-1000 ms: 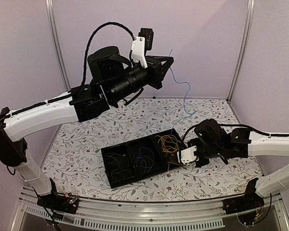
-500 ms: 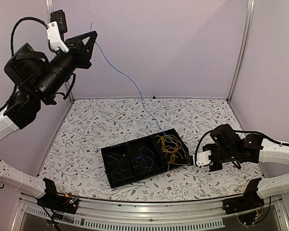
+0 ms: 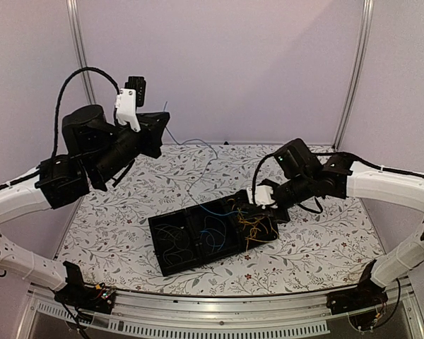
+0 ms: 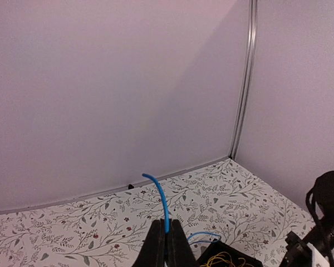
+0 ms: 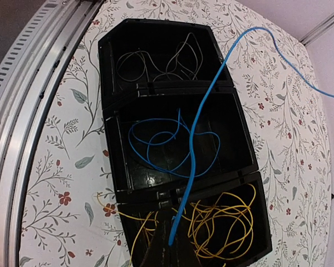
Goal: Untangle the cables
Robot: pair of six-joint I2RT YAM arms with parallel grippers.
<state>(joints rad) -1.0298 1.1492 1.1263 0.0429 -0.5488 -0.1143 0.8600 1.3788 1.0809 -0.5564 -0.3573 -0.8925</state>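
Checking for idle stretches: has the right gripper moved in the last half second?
Yes. The right gripper moved left, from right of the tray to above its yellow-cable compartment.

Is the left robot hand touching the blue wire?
Touching. In the left wrist view, the blue wire comes straight up out of the left gripper, pinched between its shut fingers.

Glossy black plastic tray [image 5: 156,88]; smooth blue plastic-sheathed cable [image 5: 192,139]; matt floral-printed surface [image 5: 67,144]; ribbed brushed metal rail [image 5: 28,100].
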